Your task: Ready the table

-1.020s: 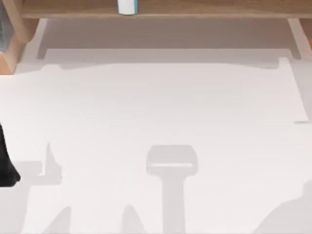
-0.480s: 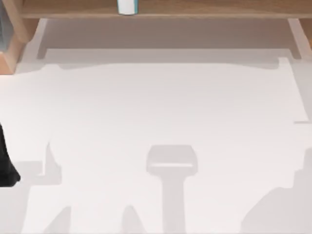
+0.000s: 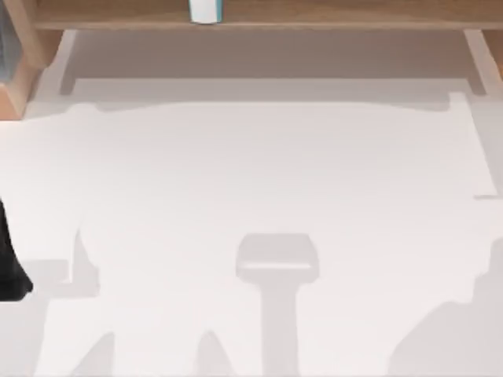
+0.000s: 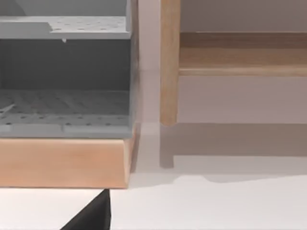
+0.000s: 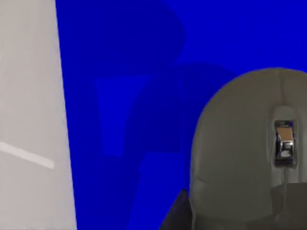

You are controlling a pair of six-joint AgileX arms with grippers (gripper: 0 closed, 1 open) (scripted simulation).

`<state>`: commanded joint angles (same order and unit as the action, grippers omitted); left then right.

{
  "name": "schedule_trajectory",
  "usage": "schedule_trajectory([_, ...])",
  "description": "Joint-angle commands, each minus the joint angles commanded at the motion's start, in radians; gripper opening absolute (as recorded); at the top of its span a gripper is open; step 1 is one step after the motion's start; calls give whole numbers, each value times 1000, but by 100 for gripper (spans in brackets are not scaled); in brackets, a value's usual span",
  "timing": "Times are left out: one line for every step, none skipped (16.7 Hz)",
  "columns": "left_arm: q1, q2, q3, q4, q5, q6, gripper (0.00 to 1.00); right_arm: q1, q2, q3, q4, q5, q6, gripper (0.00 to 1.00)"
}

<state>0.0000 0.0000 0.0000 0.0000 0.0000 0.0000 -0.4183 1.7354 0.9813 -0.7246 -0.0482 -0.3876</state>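
Top view: our white counter [image 3: 259,173] spreads across nearly the whole frame, bare and crossed by grey shadows. Along its far edge runs a wooden shelf [image 3: 314,16] carrying a small white and teal container [image 3: 205,10]. A wooden post [image 3: 20,71] stands at the far left corner. At the left edge a black part of our left arm [image 3: 9,267] reaches in over the counter.

Left wrist view: here we see a grey perforated rack [image 4: 64,76] on a light wooden base [image 4: 62,163], a wooden upright [image 4: 169,62] just beside it, and a wooden rail [image 4: 242,55] behind. A strip of the counter lies in front.

Right wrist view: we log a grey computer mouse [image 5: 249,153] with a metal scroll wheel [image 5: 284,139], held by our right gripper above a blue mat [image 5: 120,96]; pale counter surface borders the mat.

For both the left gripper and the right gripper, we cannot tell how far open they are.
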Motion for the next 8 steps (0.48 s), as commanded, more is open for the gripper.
schedule_trajectory([0, 0, 0, 0, 0, 0, 100, 0, 0, 0, 0, 0, 0, 60])
schedule_trajectory([0, 0, 0, 0, 0, 0, 100, 0, 0, 0, 0, 0, 0, 68])
schedule_trajectory([0, 0, 0, 0, 0, 0, 100, 0, 0, 0, 0, 0, 0, 75])
schedule_trajectory([0, 0, 0, 0, 0, 0, 100, 0, 0, 0, 0, 0, 0, 83])
schedule_trajectory([0, 0, 0, 0, 0, 0, 100, 0, 0, 0, 0, 0, 0, 90])
schedule_trajectory([0, 0, 0, 0, 0, 0, 100, 0, 0, 0, 0, 0, 0, 98])
schedule_trajectory([0, 0, 0, 0, 0, 0, 100, 0, 0, 0, 0, 0, 0, 100])
schedule_trajectory([0, 0, 0, 0, 0, 0, 100, 0, 0, 0, 0, 0, 0, 100])
